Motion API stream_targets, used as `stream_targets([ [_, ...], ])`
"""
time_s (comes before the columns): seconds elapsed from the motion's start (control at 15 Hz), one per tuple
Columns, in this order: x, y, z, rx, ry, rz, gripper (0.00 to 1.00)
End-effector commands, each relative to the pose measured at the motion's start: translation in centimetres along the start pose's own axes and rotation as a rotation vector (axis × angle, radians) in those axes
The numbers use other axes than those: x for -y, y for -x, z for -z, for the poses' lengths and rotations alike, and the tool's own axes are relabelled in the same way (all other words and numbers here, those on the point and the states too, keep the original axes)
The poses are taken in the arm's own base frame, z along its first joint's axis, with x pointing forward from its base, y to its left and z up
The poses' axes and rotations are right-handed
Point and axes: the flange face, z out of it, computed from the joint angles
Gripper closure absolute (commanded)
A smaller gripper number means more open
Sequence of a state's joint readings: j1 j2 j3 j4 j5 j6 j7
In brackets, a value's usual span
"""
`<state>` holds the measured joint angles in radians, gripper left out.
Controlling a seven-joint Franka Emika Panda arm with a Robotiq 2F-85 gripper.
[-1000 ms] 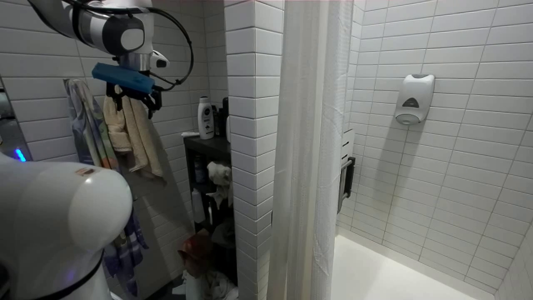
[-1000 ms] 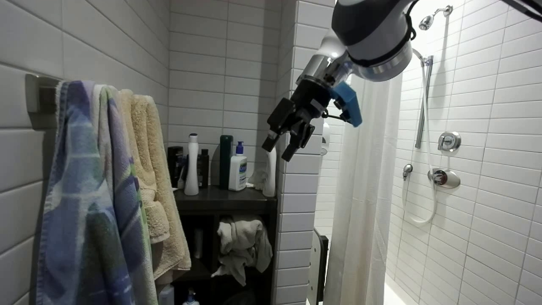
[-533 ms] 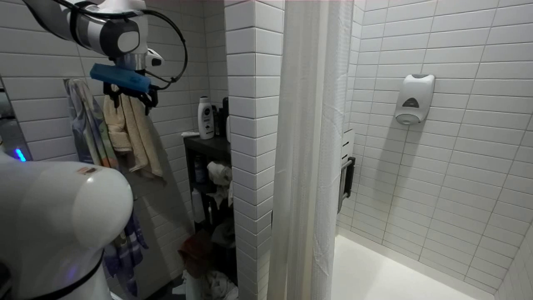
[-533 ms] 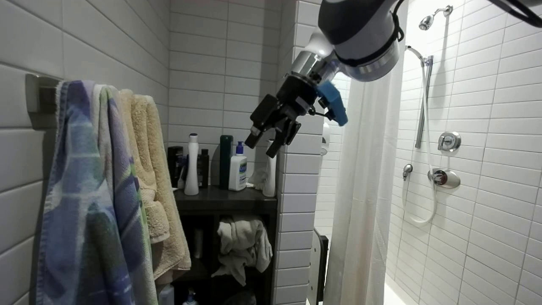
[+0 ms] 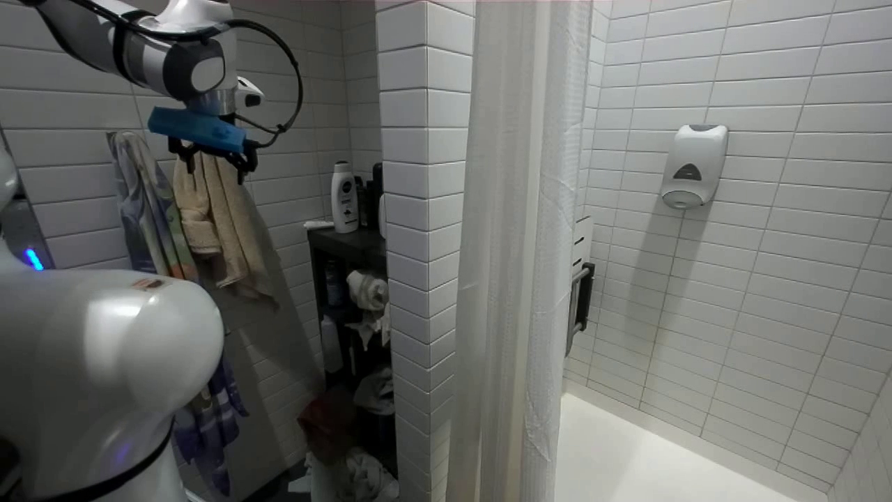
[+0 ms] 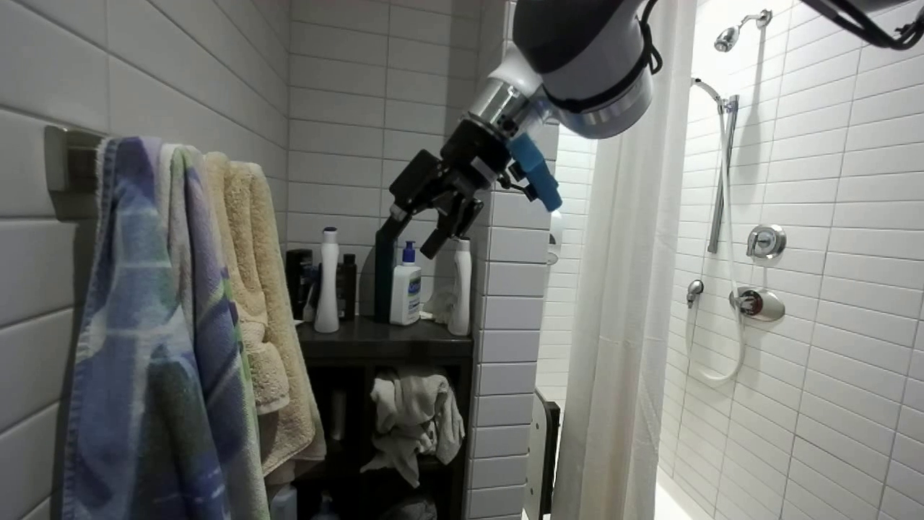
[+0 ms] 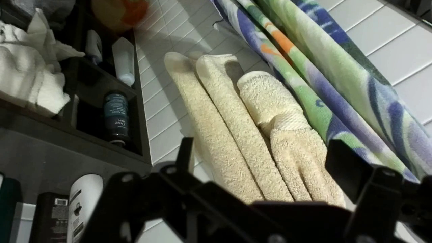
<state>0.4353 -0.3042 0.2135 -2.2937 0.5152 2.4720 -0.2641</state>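
Note:
My gripper (image 5: pixel 215 173) is open with nothing between its fingers. In the wrist view the gripper (image 7: pixel 261 148) has its fingers spread wide, with beige towels (image 7: pixel 233 135) seen through the gap. A patterned blue, green and purple towel (image 7: pixel 317 81) hangs beside them, partly behind one finger. In an exterior view the gripper (image 6: pixel 409 242) tilts down and left, overlapping bottles in the picture. There the beige towels (image 6: pixel 253 289) and patterned towel (image 6: pixel 144 347) hang at the left, clearly apart from the fingers. The nearest hanging things are the beige towels; no contact shows.
A black shelf unit (image 6: pixel 382 343) bears a white bottle (image 6: pixel 327 289), a pump bottle (image 6: pixel 406 292) and other bottles. A white cloth (image 6: pixel 415 404) hangs from its cubby. A tiled pillar (image 5: pixel 425 244) and shower curtain (image 5: pixel 516 244) stand beside it. A towel bar (image 6: pixel 76 173) is on the wall.
The arm and gripper have moved left and slightly up in both exterior views, nearer the towels in the picture. The gripper stays open. The towels and bottles have not moved.

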Motion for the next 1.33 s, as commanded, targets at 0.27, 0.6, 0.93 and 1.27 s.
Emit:
stream_targets([
  [0.27, 0.1, -0.1, -0.2, 0.005, 0.0, 0.0, 0.0],
  [0.6, -0.1, -0.6, 0.5, -0.099, 0.015, -0.019, 0.0],
  [0.93, 1.3, -2.1, 1.4, -0.254, 0.042, 0.03, 0.0],
  [1.27, 4.2, -3.7, 0.5, -0.309, 0.002, 0.105, 0.0],
])
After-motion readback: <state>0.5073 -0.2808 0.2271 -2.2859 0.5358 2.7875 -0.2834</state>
